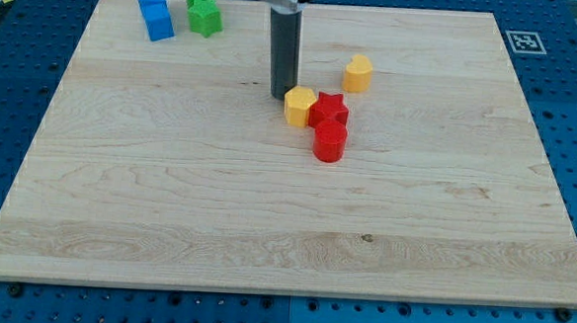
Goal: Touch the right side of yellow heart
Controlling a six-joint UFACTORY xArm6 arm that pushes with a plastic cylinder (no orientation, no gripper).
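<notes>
The yellow heart (357,74) lies on the wooden board (167,205), right of centre near the view's top. My tip (282,98) is down and to the left of it, well apart from it. The tip stands right at the upper left edge of a yellow hexagon block (299,107). That hexagon touches a red star block (329,110), and a red cylinder (329,142) sits just below the star. The heart's right side is open, with no block beside it.
Two blue blocks (156,14) and two green blocks (203,11) sit close together at the view's top left. A printed marker tag (525,41) is at the board's top right corner. The board lies on a blue perforated table.
</notes>
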